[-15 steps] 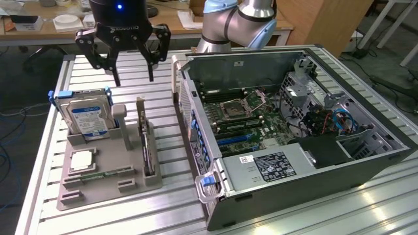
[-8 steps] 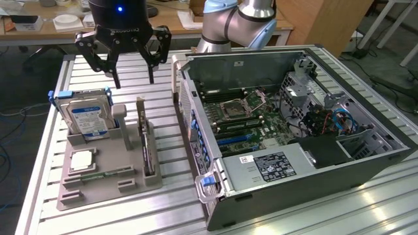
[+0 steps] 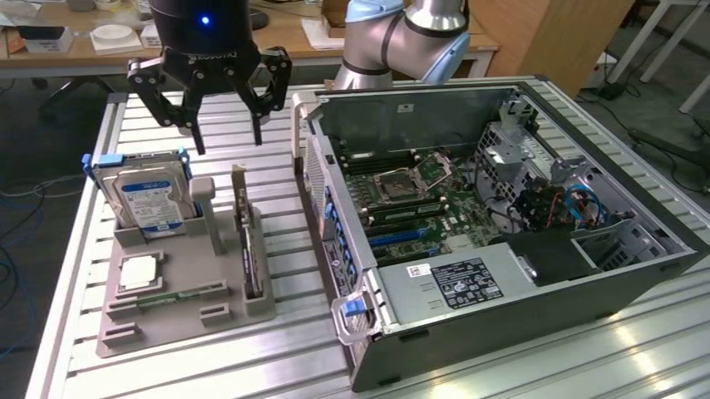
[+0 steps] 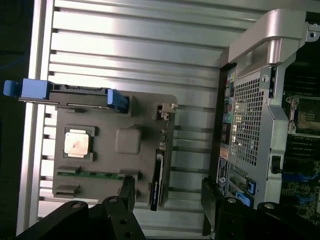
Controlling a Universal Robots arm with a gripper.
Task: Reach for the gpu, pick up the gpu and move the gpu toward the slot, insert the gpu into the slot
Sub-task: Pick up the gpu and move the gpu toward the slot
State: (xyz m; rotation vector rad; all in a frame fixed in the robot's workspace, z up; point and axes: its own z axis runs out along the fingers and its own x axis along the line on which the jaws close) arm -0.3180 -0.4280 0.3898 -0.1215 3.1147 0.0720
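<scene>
The gpu (image 3: 246, 248) stands on edge in a grey holder tray (image 3: 166, 320), its silver end bracket pointing up. From the wrist view I see it edge-on as a thin dark card (image 4: 157, 176) with the bracket (image 4: 167, 107) at one end. My gripper (image 3: 229, 143) hangs open above the far end of the tray, apart from the card, with nothing between its fingers (image 4: 127, 192). The card lies between the two fingers' lines in the wrist view. The blue expansion slots (image 3: 401, 238) sit on the motherboard inside the open computer case (image 3: 621, 258).
A blue-labelled hard drive (image 3: 150, 199) stands in the tray at the exterior view's left, and a square processor chip (image 3: 139, 271) and a memory stick (image 4: 90, 174) lie flat nearby. The case wall (image 3: 332, 241) rises close beside the tray. Everything rests on a slatted aluminium table (image 3: 278, 366).
</scene>
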